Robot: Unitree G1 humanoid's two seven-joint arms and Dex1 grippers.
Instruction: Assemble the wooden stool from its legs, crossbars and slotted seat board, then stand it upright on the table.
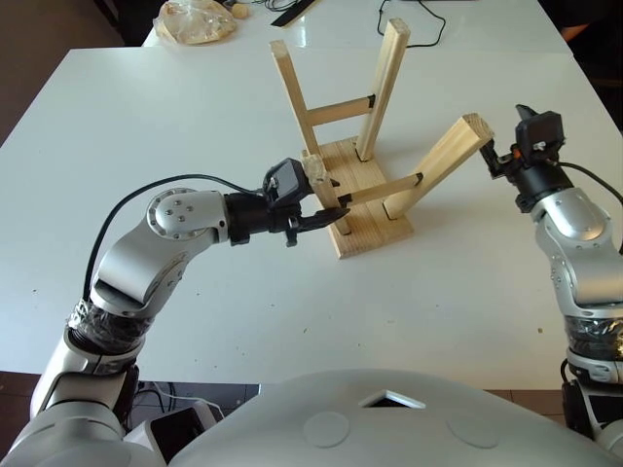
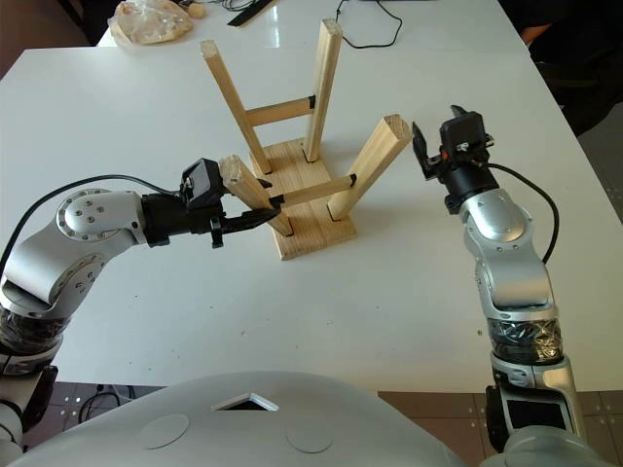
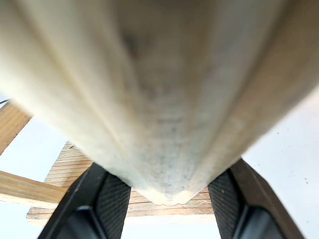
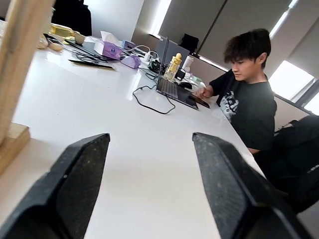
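Left gripper (image 1: 326, 216) is clamped on the near-left leg (image 1: 318, 175), partway up, well clear of the seat board (image 1: 375, 233). From the left wrist, the dark pads (image 3: 112, 199) press the wood from both sides. That leg leans left, and its crossbar (image 1: 380, 190) runs right to the near-right leg (image 1: 443, 161), which tilts hard to the right.

Right gripper (image 2: 428, 151) hangs just beside that leg's top end, jaws spread wide, nothing between them. The right wrist view agrees, with both fingers (image 4: 79, 184) well apart over bare tabletop.

The seat board lies flat mid-table, legs pointing up. The far pair (image 1: 384, 88) stands taller, joined by its own bar (image 1: 336, 109).

White table (image 1: 146, 126) all round. There's a crumpled bag (image 1: 195, 21) at the far left and a black cable (image 1: 428, 29) to its right. The right wrist looks along the table to an open laptop (image 4: 174, 89), a tissue box (image 4: 107, 47) and bright windows (image 4: 294, 79) beyond.
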